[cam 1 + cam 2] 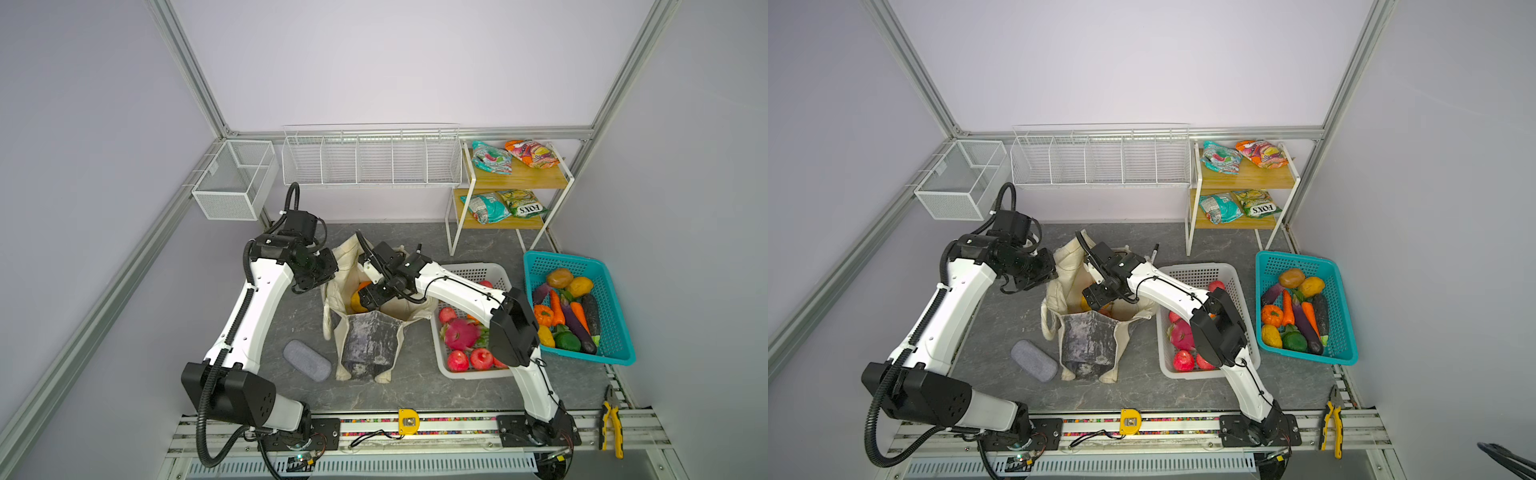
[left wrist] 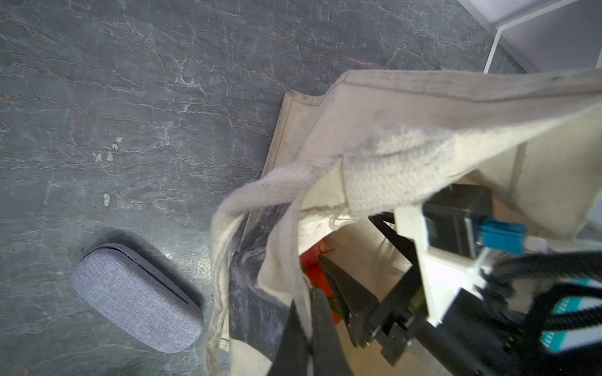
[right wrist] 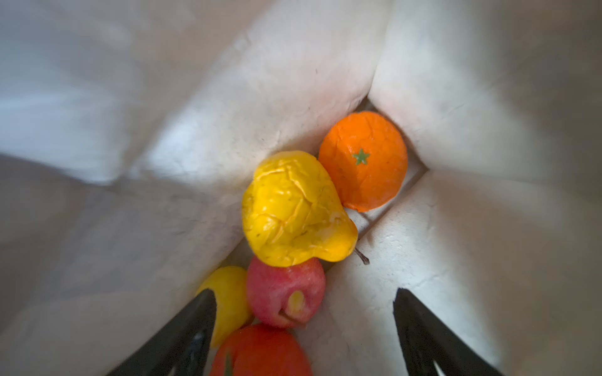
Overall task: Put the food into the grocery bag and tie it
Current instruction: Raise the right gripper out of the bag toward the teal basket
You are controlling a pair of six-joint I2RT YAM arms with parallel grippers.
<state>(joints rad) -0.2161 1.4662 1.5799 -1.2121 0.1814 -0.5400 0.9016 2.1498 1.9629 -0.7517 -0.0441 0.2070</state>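
In a top view the grocery bag (image 1: 370,336) stands central on the tabletop (image 1: 415,390), with the white basket (image 1: 480,268) of red fruit (image 1: 482,358) at its 3 o'clock. Left wrist view: the left claw (image 2: 308,325) is clamped on the bag's rim; if the cloth slips, the mouth may fall shut. Right wrist view: the right claw (image 3: 303,293), jaws apart and empty, hangs above the pear (image 3: 293,208), orange (image 3: 363,162) and apple (image 3: 285,293) inside.

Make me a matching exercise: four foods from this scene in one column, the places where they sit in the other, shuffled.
Things:
1. pear
2. dragon fruit
3. carrots
4. green snack packet

Places:
A. teal basket
B. lower shelf
C. grocery bag
D. white basket

Pairs: 1-C, 2-D, 3-A, 4-B
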